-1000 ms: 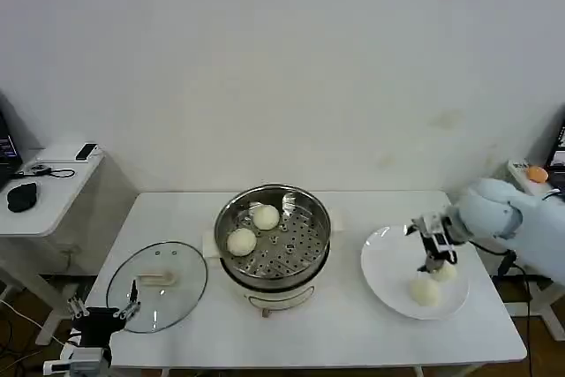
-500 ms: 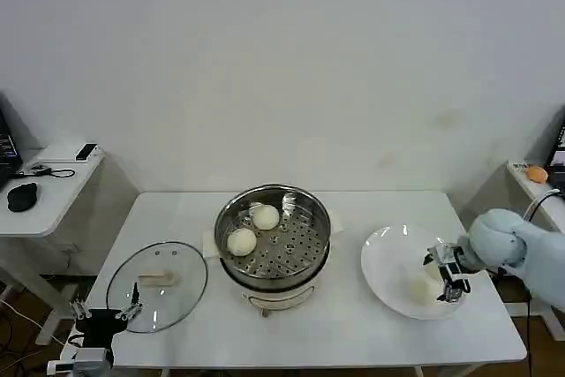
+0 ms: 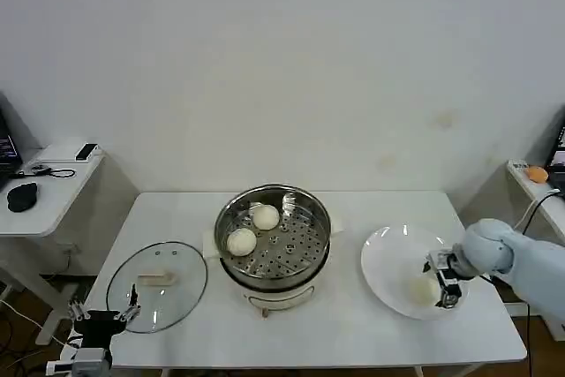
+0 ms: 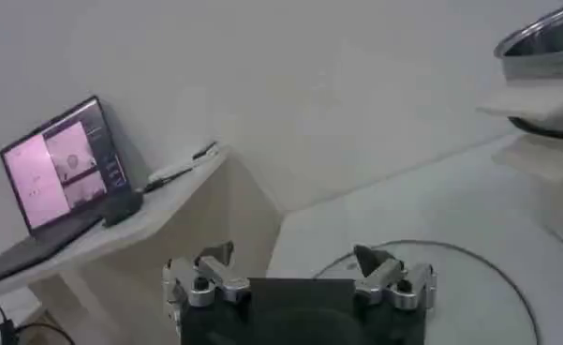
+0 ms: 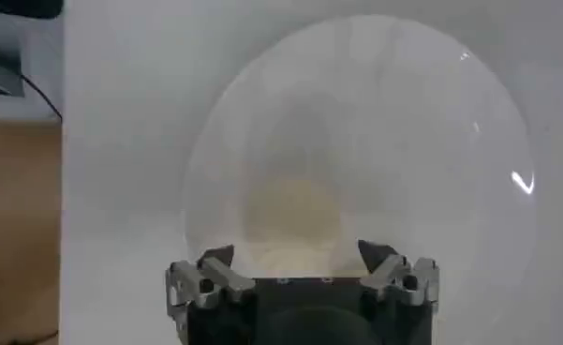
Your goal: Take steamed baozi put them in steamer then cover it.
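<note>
R gripper [image 3: 444, 282] has dropped onto plate [image 3: 388, 249], fingers wide around a baozi [image 5: 295, 216], grasp next. Two baozi [image 3: 241, 241] sit in steamer [image 3: 274, 234]. L gripper [image 3: 104, 313] parked wide by glass lid [image 3: 157, 284].

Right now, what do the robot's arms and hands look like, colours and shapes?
The right arm is a smooth, rounded pale blue-white shell ending in a small black-and-silver right hand. The left hand has a black block body with two silver metal finger mounts and dark pointed tips. The right hand looks the same up close.
</note>
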You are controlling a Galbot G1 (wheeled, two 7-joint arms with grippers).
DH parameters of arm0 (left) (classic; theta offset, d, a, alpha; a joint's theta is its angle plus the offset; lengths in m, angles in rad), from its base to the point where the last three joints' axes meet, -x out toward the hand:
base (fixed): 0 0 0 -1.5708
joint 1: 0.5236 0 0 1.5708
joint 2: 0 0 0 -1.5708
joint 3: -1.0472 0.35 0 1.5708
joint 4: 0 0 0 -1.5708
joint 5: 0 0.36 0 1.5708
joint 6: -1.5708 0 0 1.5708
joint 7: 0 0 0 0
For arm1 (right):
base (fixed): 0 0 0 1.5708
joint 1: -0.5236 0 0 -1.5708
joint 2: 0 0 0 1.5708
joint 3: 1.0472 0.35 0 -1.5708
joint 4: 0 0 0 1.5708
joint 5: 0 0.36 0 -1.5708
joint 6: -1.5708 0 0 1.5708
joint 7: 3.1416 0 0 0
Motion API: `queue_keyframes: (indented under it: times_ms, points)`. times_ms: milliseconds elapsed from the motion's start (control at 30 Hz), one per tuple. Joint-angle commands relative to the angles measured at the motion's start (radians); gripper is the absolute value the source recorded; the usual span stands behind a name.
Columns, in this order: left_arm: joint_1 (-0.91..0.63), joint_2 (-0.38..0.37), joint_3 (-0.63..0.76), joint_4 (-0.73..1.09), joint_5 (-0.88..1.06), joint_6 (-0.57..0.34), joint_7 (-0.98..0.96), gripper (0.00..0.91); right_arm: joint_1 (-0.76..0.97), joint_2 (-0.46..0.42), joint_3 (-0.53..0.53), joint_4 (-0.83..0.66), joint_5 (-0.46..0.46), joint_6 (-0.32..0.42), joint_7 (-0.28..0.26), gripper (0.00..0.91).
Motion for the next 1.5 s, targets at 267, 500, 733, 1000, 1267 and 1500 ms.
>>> queue_keyframes:
  times_ms: [267,500,733,1000,1267,1500]
  points:
    - [0.004,-0.005,0.001,-0.005,0.002,-0.002,-0.002,0.907,-0.026,0.026,0.022,-0.034,0.008,-0.022,-0.002,0.645]
    - [0.007,-0.005,0.0,-0.012,0.002,-0.002,-0.002,0.907,-0.008,0.018,0.019,-0.018,0.022,-0.027,-0.008,0.635]
    - [0.005,-0.008,-0.004,-0.005,0.023,-0.016,-0.009,0.907,0.144,0.003,-0.003,-0.001,0.079,-0.027,-0.021,0.635]
    - [0.011,0.0,0.002,-0.004,0.019,-0.021,-0.011,0.907,0.379,0.033,-0.043,0.0,0.183,-0.046,-0.031,0.635]
    - [0.008,-0.001,0.012,-0.02,0.019,-0.015,-0.006,0.907,0.681,0.175,-0.198,-0.004,0.291,-0.075,-0.024,0.635]
    - [0.008,-0.002,0.007,-0.016,0.017,-0.013,-0.005,0.907,0.791,0.375,-0.302,0.01,0.354,-0.085,-0.01,0.635]
